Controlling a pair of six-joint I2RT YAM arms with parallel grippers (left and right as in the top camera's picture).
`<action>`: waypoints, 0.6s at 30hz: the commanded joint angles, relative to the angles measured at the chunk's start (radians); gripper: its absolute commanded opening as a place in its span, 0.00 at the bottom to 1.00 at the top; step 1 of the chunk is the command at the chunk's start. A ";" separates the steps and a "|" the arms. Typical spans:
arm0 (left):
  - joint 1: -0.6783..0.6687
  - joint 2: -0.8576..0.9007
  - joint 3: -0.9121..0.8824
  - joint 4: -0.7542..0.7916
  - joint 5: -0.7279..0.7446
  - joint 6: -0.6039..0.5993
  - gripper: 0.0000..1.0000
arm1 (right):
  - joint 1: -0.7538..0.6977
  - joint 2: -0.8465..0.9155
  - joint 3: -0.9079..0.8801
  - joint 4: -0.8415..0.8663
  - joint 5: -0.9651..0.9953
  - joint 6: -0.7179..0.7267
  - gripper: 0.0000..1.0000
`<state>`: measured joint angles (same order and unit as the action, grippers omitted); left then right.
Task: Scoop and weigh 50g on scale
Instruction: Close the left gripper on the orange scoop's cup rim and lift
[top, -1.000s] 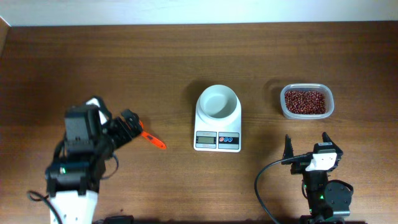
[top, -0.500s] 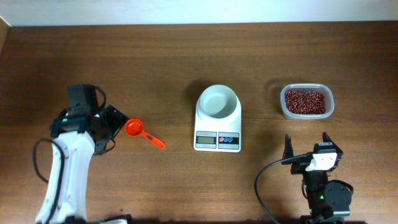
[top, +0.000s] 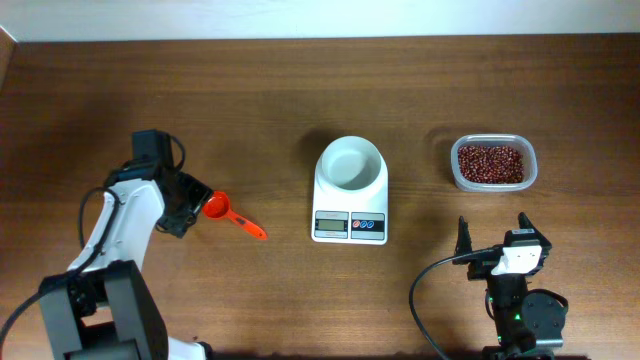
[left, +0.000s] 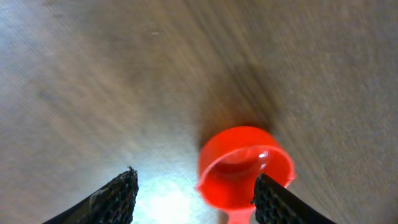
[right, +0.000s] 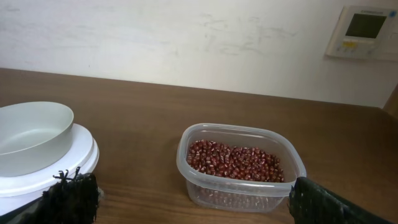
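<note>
Worktop, overhead view: dark brown wooden worktop (top: 300, 90) under a pale wall strip; everything lies well spread out.
Scale, overhead view: small white digital kitchen scale (top: 350, 212) with grey display and blue and red buttons sits mid-worktop, a round white bowl (top: 350, 163) on top, apparently empty.
Beans, overhead view: clear rectangular plastic tub of red beans (top: 492, 163) stands right of the scale, apart from it.
Scoop, overhead view: small orange-red plastic measuring scoop (top: 231, 215) lies left of the scale, well apart, handle pointing toward the scale.
Left pincer, overhead view: left pincer (top: 187, 208) sits at the cup end of the scoop; contact cannot be told from here.
Right pincer, overhead view: right pincer (top: 493, 234) rests below the tub, jaws spread, nothing between them.
Left wrist view: left pincer (left: 194, 193) has its two dark fingertips (left: 118, 196) set apart with the scoop's round cup (left: 245, 167) near the right one; the jaws are not clenched on it, and no touch is evident.
Right wrist view: right pincer (right: 186, 202) is released and empty, facing the tub (right: 239, 165), the bowl (right: 31, 134) at its left.
Step in hand: judged as the reach for the scoop, before any beans are lifted.
Next move: likely needs the left jaws centred on the scoop, then clamped firmly before carrying it across to the beans.
</note>
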<state>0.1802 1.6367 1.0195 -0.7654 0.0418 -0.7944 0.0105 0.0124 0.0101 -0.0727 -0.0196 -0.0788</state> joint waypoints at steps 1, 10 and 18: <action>-0.037 0.036 0.012 0.025 0.010 -0.013 0.64 | -0.004 0.000 -0.005 -0.006 -0.006 0.004 0.99; -0.087 0.114 0.011 0.054 -0.016 -0.076 0.57 | -0.004 0.000 -0.005 -0.006 -0.006 0.004 0.99; -0.087 0.150 0.010 0.075 -0.016 -0.077 0.43 | -0.004 0.000 -0.005 -0.006 -0.006 0.004 0.99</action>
<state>0.0925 1.7618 1.0195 -0.6941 0.0402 -0.8574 0.0105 0.0124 0.0101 -0.0727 -0.0196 -0.0788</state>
